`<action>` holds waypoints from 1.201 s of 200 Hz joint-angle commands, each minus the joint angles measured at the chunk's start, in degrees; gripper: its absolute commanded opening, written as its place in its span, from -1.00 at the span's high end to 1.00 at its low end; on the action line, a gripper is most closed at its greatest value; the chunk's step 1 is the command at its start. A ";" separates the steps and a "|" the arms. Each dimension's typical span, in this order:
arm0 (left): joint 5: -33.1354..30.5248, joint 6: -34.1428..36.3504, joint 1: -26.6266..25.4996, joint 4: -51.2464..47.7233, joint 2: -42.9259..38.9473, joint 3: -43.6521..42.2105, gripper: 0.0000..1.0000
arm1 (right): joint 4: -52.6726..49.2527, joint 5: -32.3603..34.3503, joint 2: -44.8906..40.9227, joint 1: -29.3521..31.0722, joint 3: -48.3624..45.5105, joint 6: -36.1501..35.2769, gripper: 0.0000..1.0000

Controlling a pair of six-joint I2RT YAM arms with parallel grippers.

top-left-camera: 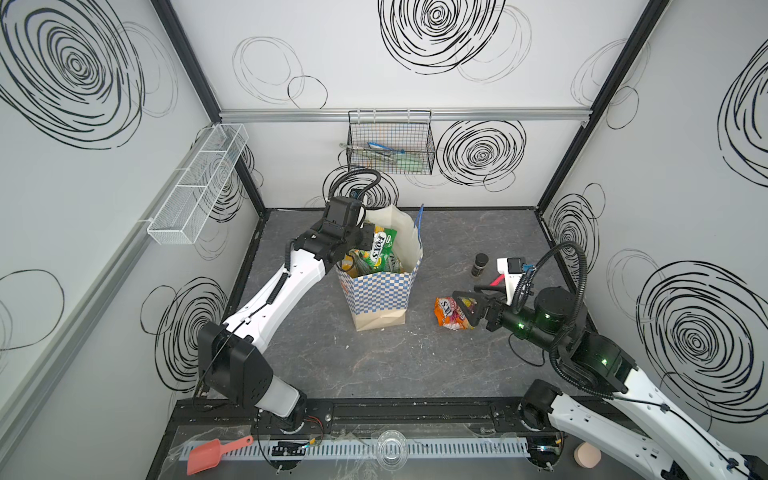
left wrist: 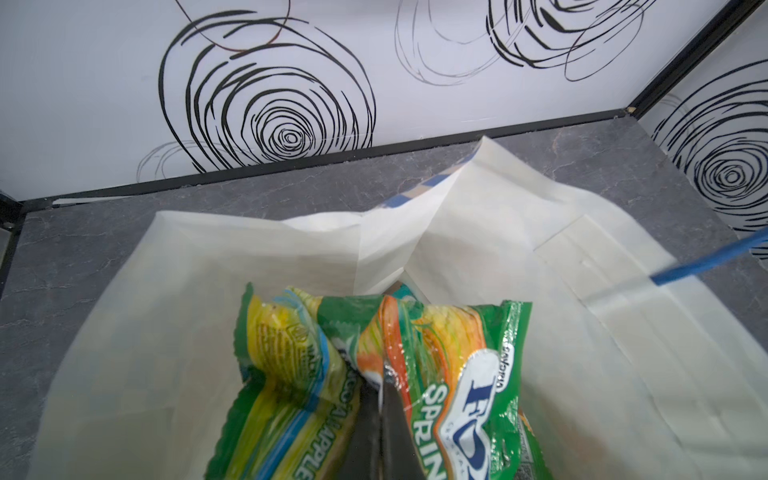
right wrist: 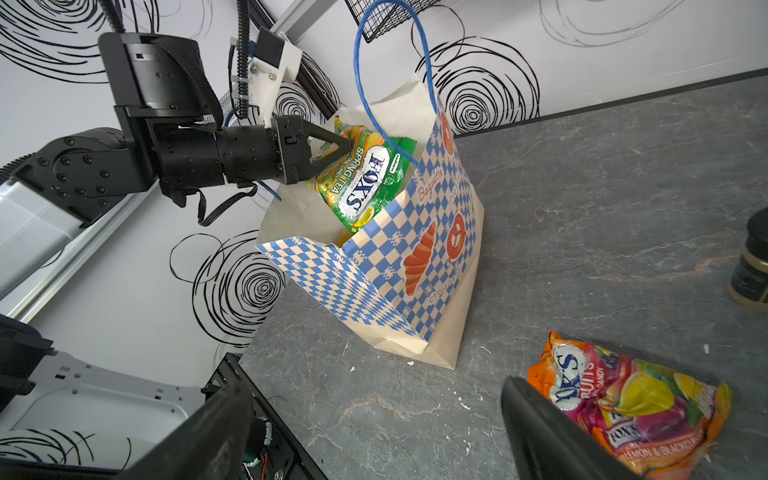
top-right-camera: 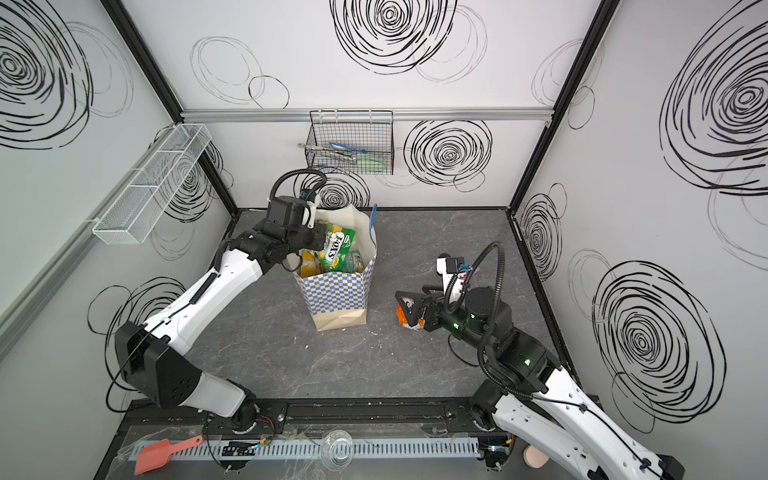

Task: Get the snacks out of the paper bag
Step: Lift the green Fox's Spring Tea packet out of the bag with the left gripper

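Note:
The paper bag (top-left-camera: pixel 380 295) (top-right-camera: pixel 336 295) (right wrist: pixel 374 282) stands upright mid-table, checkered blue and white with a tan base and its mouth open. My left gripper (top-left-camera: pixel 368 241) (top-right-camera: pixel 322 239) (left wrist: pixel 380 399) (right wrist: pixel 347 145) is at the mouth, shut on the top edge of a green FOX'S snack packet (top-left-camera: pixel 382 247) (left wrist: pixel 469 374) (right wrist: pixel 365 183) that sticks half out. More snacks (top-left-camera: pixel 357 266) lie inside. An orange FOX'S packet (top-left-camera: pixel 451 311) (right wrist: pixel 636 407) lies on the table right of the bag. My right gripper (top-left-camera: pixel 461 309) (right wrist: pixel 374 424) hovers open over it, holding nothing.
A small dark jar (top-left-camera: pixel 480 264) (right wrist: pixel 752 266) and a pink marker (top-left-camera: pixel 495 279) sit behind the right arm. A black wire basket (top-left-camera: pixel 390 145) hangs on the back wall, a white mesh basket (top-left-camera: pixel 195 187) on the left wall. A red scoop (top-left-camera: pixel 216 455) and a clear bowl (top-left-camera: pixel 390 446) lie at the front.

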 commanded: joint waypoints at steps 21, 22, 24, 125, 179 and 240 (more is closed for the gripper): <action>-0.24 0.18 -0.81 1.27 -1.72 1.81 1.00 | 1.79 0.57 -0.18 0.46 -0.55 0.69 -0.95; -0.28 0.22 -0.82 1.22 -1.77 1.86 1.00 | 1.79 0.60 -0.20 0.42 -0.57 0.70 -0.95; -0.31 0.25 -0.90 1.21 -1.85 1.94 1.00 | 1.72 0.57 -0.21 0.42 -0.52 0.69 -0.95; -9.01 4.14 -5.15 2.75 -7.22 8.17 1.00 | 4.95 1.03 -0.92 0.48 -1.44 1.17 -0.95; -17.31 6.23 -13.30 6.56 -11.78 11.34 1.00 | 4.51 1.93 -1.02 0.48 -1.24 0.07 -0.95; -19.51 10.67 -26.27 13.24 -16.14 10.69 1.00 | 4.18 5.24 -3.22 0.43 -2.54 0.01 -0.95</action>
